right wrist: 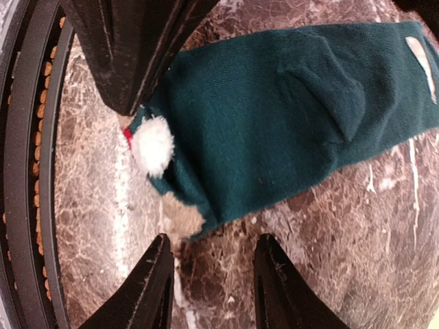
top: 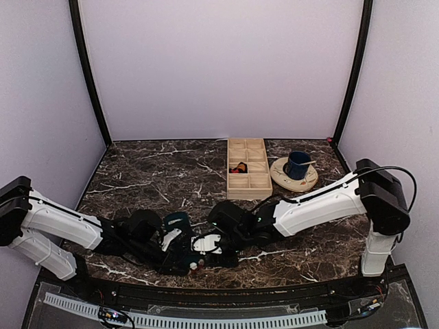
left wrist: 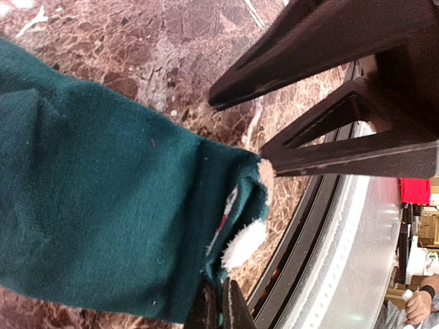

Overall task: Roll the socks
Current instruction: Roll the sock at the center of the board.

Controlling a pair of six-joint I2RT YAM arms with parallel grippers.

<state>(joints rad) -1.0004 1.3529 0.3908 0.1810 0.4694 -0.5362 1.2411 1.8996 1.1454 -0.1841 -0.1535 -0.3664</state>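
Note:
A dark green sock (right wrist: 288, 110) lies flat on the marble table, its end bearing a white pom-pom (right wrist: 152, 144) and a tan patch. It also shows in the top view (top: 180, 221) and the left wrist view (left wrist: 103, 205). My left gripper (left wrist: 221, 288) is shut on the sock's edge beside the pom-pom (left wrist: 243, 247); it appears in the right wrist view (right wrist: 130, 55) and the top view (top: 188, 264). My right gripper (right wrist: 216, 260) is open and empty, its fingertips (right wrist: 161, 274) on the table just short of the sock's end. Only one sock is discernible.
A wooden compartment box (top: 248, 168) stands at the back centre, with a blue cup (top: 298, 164) on a cream plate (top: 281, 177) to its right. The table's black front rail (right wrist: 34, 171) runs right beside both grippers. The arms meet at the near centre (top: 206, 243).

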